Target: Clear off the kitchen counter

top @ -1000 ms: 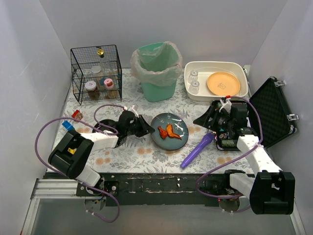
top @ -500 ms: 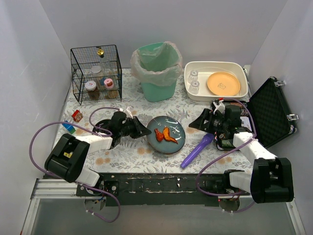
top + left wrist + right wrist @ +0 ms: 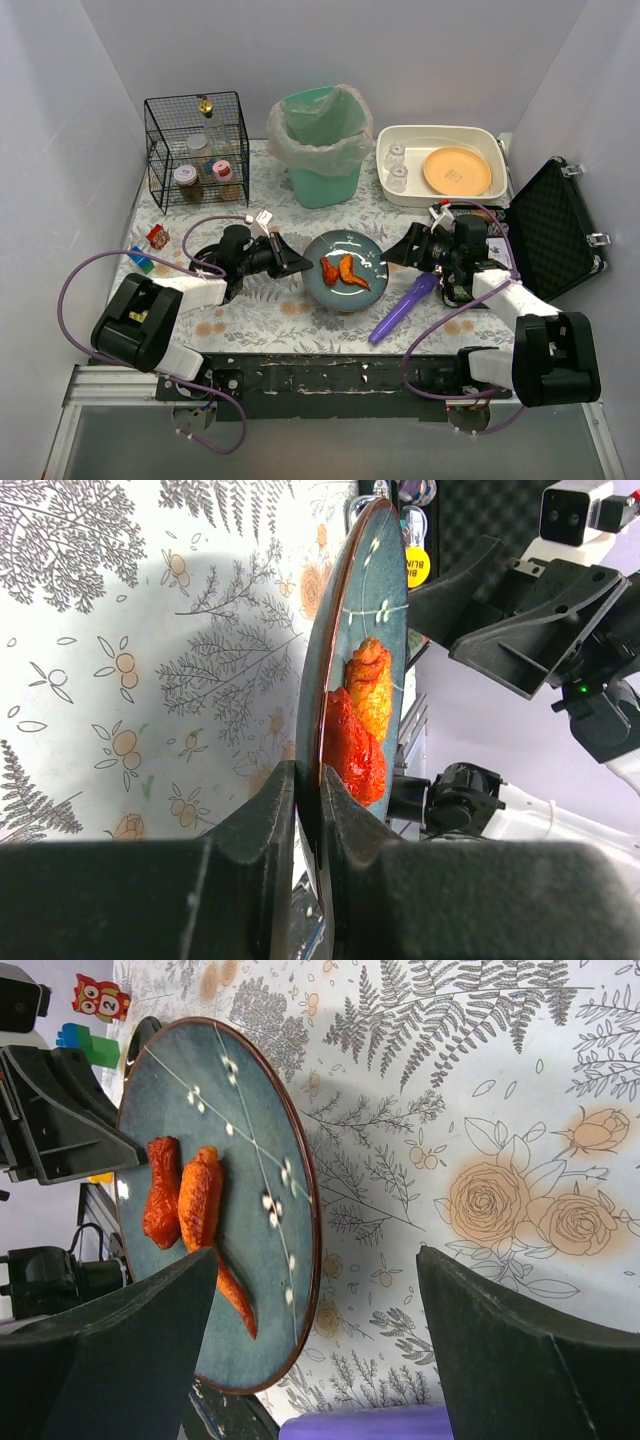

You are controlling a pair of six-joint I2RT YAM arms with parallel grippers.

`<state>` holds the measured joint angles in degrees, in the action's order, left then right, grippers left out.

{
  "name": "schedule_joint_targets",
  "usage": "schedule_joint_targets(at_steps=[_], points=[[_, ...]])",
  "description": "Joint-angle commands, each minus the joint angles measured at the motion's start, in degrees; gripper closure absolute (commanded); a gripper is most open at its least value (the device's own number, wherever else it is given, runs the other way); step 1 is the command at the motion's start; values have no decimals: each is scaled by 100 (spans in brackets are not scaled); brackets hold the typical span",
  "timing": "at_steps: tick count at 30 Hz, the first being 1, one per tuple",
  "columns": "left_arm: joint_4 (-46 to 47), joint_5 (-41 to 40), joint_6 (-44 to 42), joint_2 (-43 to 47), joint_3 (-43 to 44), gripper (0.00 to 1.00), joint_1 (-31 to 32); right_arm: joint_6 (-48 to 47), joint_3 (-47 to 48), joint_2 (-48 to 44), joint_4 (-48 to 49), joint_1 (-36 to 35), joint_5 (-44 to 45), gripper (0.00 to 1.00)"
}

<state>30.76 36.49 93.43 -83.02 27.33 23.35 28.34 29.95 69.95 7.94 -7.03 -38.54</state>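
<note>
A blue-grey plate [image 3: 345, 270] with orange-red food pieces [image 3: 340, 270] is held above the kitchen counter [image 3: 300, 310] with its fern and flower cloth. My left gripper [image 3: 300, 266] is shut on the plate's left rim; the left wrist view shows the rim [image 3: 312, 780] clamped between my fingers [image 3: 265, 820]. My right gripper [image 3: 400, 252] is open just right of the plate, its fingers [image 3: 130, 1350] spread and empty. The plate [image 3: 220, 1210] and food [image 3: 185, 1200] show in the right wrist view.
A purple tool [image 3: 403, 308] lies on the cloth near the front. A green bin with a bag [image 3: 322, 145], a wire basket of jars [image 3: 198, 150], a white basin with an orange plate [image 3: 440, 165], an open black case [image 3: 555, 230] and small toys [image 3: 150, 245] surround the cloth.
My left gripper has carried the plate up a little. My right gripper has moved left, closer to the plate's right rim.
</note>
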Motion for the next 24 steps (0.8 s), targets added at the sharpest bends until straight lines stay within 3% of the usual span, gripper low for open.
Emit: schedule_joint_targets(at_steps=[1,16,19,24], points=[[721,727,255,453,229,100,-50,57,-113,27,620,-53,-267,11],[1063,1070,553,612,211,100,-50,497,-297,255,1534,-281,-927,12],[1046,1106,554,612,264,100,-50,637,-271,352,1709,-396,-988,17],[975,1150,545,638,369,100,-50,1042,-297,493,2184,-615,-997,38]])
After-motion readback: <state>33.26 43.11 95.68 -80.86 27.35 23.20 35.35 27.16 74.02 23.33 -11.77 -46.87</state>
